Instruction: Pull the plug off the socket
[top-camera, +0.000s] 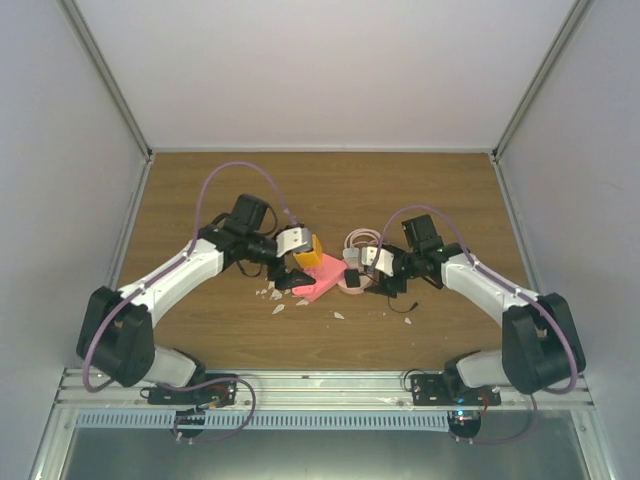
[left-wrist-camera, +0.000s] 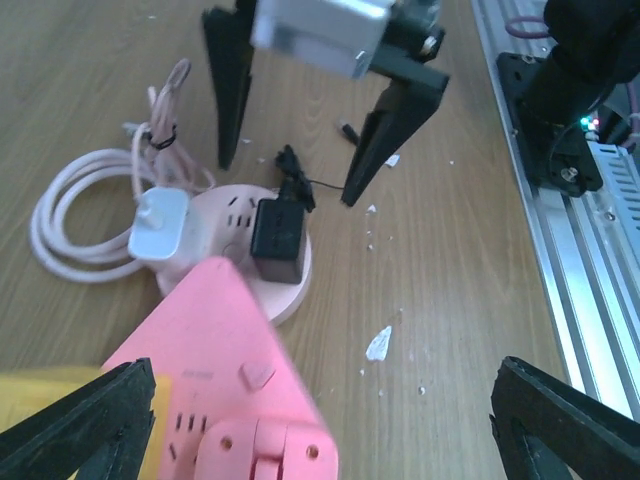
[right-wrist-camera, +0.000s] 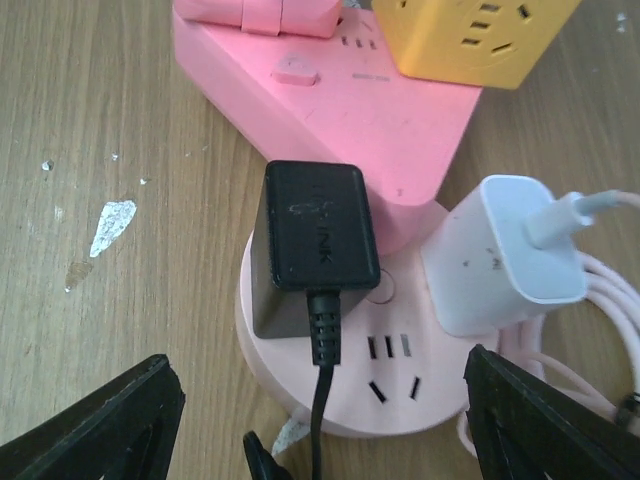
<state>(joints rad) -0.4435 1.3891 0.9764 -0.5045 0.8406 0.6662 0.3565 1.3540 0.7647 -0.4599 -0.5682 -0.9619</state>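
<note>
Both jaws open: left gripper (left-wrist-camera: 325, 400) straddles the pink block (left-wrist-camera: 265, 455) on the pink triangular socket (left-wrist-camera: 215, 330), right gripper (right-wrist-camera: 320, 400) the black adapter (right-wrist-camera: 315, 240).

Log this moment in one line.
left gripper: open, over pink triangle socket | right gripper: open, over black plug | held: nothing

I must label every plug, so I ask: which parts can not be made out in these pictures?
- Small pink block on the pink triangle socket: cut by the top edge (right wrist view) and bottom edge (left wrist view).
- Black plug pins: hidden under its own body, all views.
- Black cable: leaves the bottom edge, right wrist view.
- Yellow cube: top cut off, right wrist view.
</note>
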